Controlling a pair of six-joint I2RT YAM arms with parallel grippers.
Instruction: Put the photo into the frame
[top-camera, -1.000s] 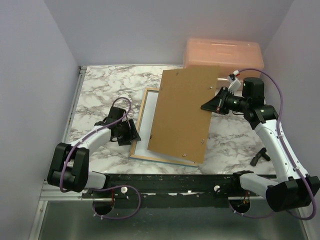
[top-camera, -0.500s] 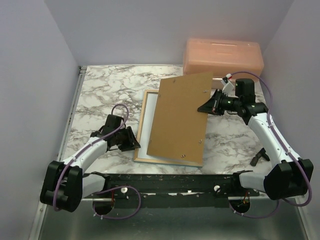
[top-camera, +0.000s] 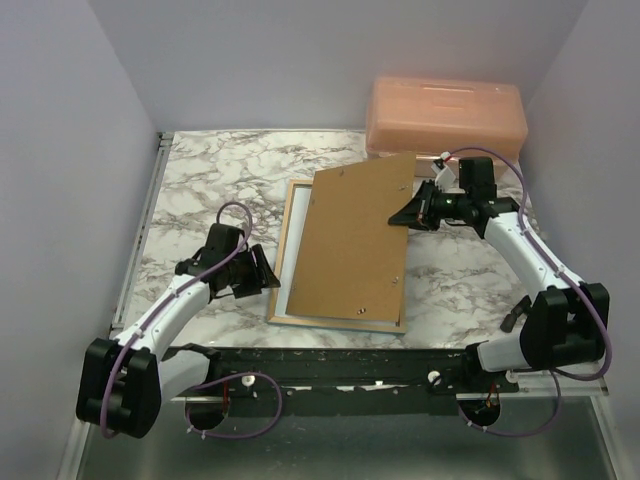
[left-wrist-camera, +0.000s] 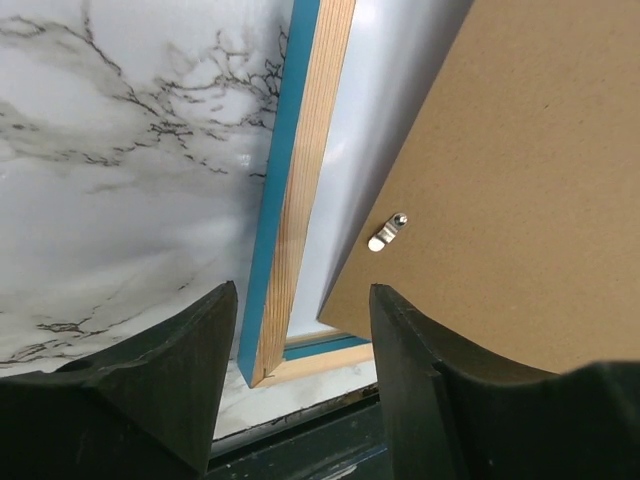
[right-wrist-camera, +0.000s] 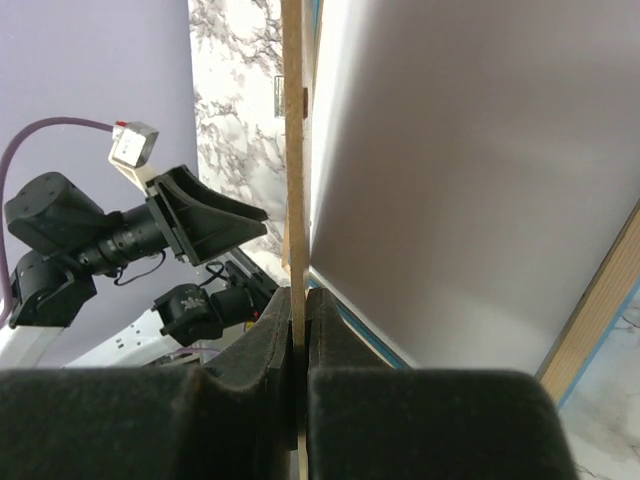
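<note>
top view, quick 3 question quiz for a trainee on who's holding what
1. True or false: the left fingers are shut on the frame.
2. The right fingers pinch: A the backing board, B the frame, C nothing.
3. Which colour of the frame faces up?
Key: 1 false, they stand open; 2 A; 3 pale wood.
</note>
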